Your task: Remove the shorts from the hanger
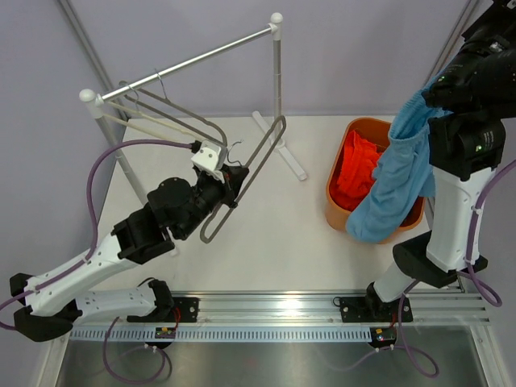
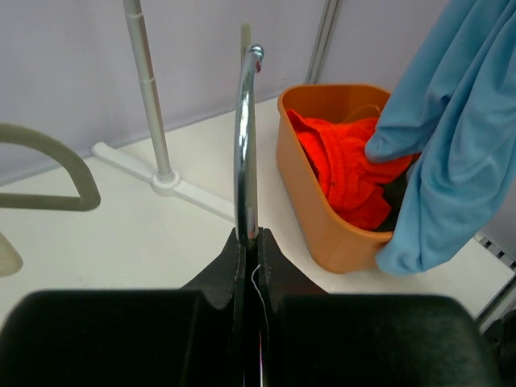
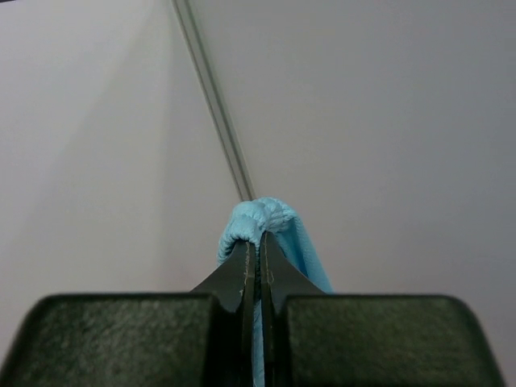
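White table (image 1: 282, 242) bears an orange bin (image 2: 314, 218). Above the bin, the right gripper (image 3: 258, 246) pinches the blue shorts (image 1: 399, 185), which hang over its rim; orange shorts (image 2: 347, 161) lie inside. Left of the bin, the left gripper (image 2: 250, 242) clamps a metal hanger (image 2: 244, 137).

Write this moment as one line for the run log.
left hand: shut on hanger | right hand: shut on light blue shorts, hanging at bin | orange shorts: in bin
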`<action>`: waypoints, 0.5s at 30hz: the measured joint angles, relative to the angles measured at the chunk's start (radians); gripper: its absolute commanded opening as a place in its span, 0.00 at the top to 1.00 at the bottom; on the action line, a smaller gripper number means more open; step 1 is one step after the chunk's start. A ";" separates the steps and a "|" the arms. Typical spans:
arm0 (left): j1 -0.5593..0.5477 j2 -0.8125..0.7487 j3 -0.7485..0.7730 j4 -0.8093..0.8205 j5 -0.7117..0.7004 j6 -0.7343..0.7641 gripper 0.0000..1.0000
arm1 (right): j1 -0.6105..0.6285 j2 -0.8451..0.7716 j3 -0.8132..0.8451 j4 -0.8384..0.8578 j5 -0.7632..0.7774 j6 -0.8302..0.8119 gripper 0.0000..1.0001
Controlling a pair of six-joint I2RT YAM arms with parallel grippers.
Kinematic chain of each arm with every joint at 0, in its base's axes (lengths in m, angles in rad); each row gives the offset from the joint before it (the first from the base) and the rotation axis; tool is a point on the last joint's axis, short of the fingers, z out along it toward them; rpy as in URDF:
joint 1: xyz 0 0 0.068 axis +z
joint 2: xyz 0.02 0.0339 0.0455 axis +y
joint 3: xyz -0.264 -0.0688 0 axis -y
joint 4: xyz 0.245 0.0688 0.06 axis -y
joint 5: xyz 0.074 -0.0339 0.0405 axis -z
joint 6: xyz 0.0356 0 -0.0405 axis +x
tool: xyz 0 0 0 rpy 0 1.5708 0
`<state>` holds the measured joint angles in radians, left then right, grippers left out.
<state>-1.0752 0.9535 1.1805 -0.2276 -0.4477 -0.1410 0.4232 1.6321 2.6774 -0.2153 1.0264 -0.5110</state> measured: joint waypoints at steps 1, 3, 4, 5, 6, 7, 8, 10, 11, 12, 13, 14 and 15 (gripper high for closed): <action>-0.002 -0.003 -0.010 -0.011 -0.004 -0.003 1.00 | -0.040 0.009 0.002 -0.011 -0.015 0.028 1.00; -0.006 -0.009 -0.027 -0.034 -0.012 -0.010 1.00 | -0.102 0.035 0.018 -0.048 -0.053 0.095 1.00; -0.006 -0.011 -0.032 -0.045 -0.014 -0.013 1.00 | -0.128 0.052 0.029 -0.065 -0.067 0.122 1.00; -0.006 -0.013 -0.037 -0.056 -0.015 -0.016 1.00 | -0.153 0.074 0.043 -0.081 -0.087 0.151 1.00; -0.006 -0.016 -0.042 -0.065 -0.016 -0.018 1.00 | -0.169 0.093 0.053 -0.094 -0.109 0.175 1.00; -0.006 -0.019 -0.047 -0.072 -0.018 -0.020 1.00 | -0.183 0.113 0.055 -0.105 -0.132 0.202 1.00; -0.006 -0.023 -0.053 -0.076 -0.019 -0.021 1.00 | -0.190 0.126 0.055 -0.116 -0.147 0.221 1.00; -0.007 -0.031 -0.064 -0.086 -0.024 -0.022 1.00 | -0.200 0.155 0.050 -0.143 -0.186 0.263 1.00; -0.007 -0.033 -0.069 -0.089 -0.029 -0.021 1.00 | -0.204 0.169 0.049 -0.158 -0.207 0.286 1.00; -0.006 -0.034 -0.072 -0.091 -0.033 -0.021 1.00 | -0.208 0.182 0.048 -0.176 -0.227 0.309 1.00; -0.006 -0.036 -0.077 -0.095 -0.037 -0.021 1.00 | -0.212 0.195 0.048 -0.192 -0.245 0.330 1.00; -0.007 -0.038 -0.080 -0.098 -0.040 -0.021 1.00 | -0.219 0.206 0.048 -0.208 -0.262 0.351 1.00; -0.007 -0.039 -0.083 -0.098 -0.042 -0.021 1.00 | -0.225 0.217 0.047 -0.224 -0.275 0.370 1.00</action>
<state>-1.0821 0.9150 1.0973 -0.3260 -0.4892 -0.1616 0.1978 1.8492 2.7247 -0.4393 0.7517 -0.1406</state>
